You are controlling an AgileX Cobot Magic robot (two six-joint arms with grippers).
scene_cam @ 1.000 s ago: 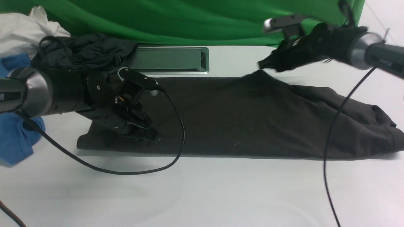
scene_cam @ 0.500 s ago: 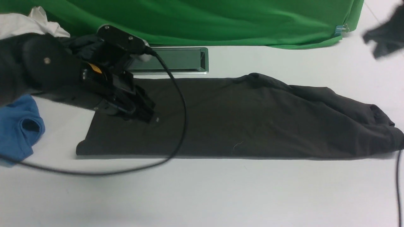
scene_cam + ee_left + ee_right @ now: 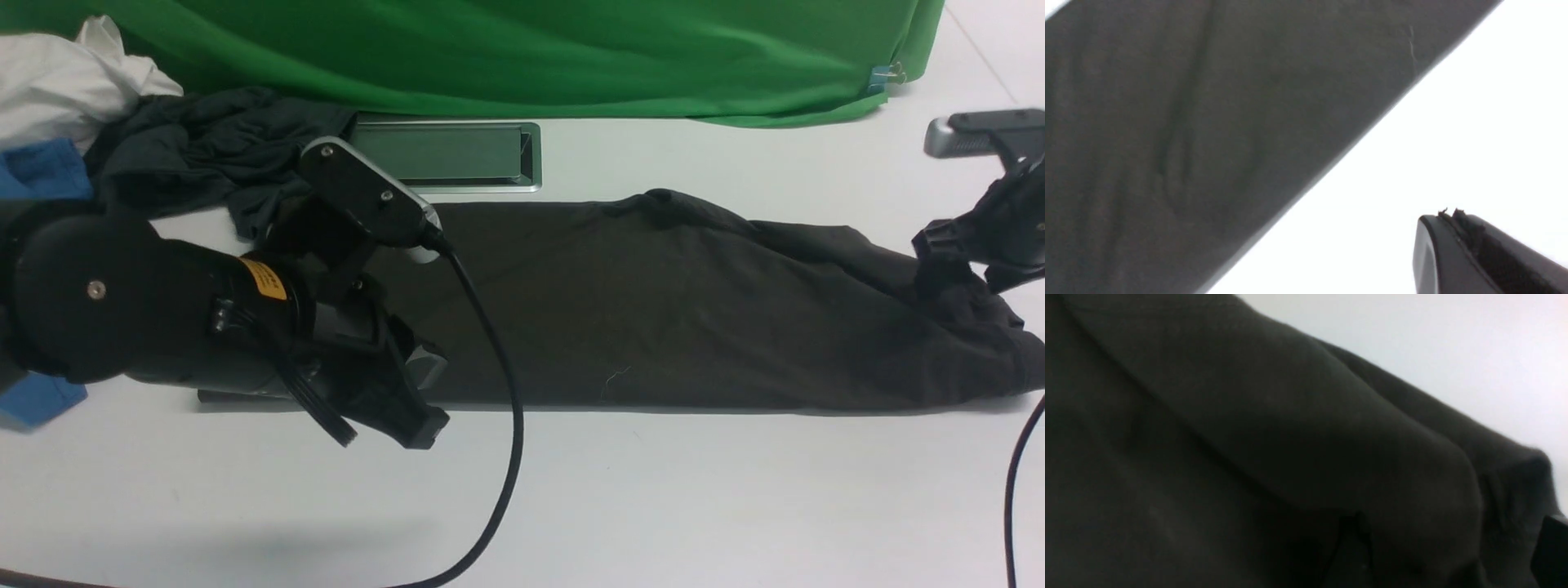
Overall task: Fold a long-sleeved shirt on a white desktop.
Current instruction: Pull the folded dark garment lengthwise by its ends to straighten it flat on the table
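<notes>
- The long-sleeved shirt (image 3: pixel 653 302) is laid out as one long dark band across the middle of the white desktop (image 3: pixel 653 506), running from 9 to 3 o'clock. The 9 o'clock end is flat and squared off, while the 3 o'clock end is all bunched up in folds.
- The left gripper (image 3: pixel 416 429) is at roughly 8 o'clock of the shirt, just off its near edge, with its tips over bare desktop. Its jaws are pinched together with nothing in them.
- The right gripper (image 3: pixel 967 261) is way over at 3 o'clock, right above that bunched end. Its jaws look spread wide, not clamped on anything. Can't tell if they actually touch the fabric.
- The grey hatch (image 3: pixel 445 155) sits at about 11 o'clock, just past the shirt's far edge.
- The clothes pile is at 10 o'clock: a slate-grey garment (image 3: pixel 204 155), a blue garment (image 3: pixel 41 171) and a white cloth (image 3: pixel 65 82).
- The green backdrop (image 3: pixel 531 57) runs along 12 o'clock.
- A black cable (image 3: pixel 510 457) from the left arm droops toward 6 o'clock.
</notes>
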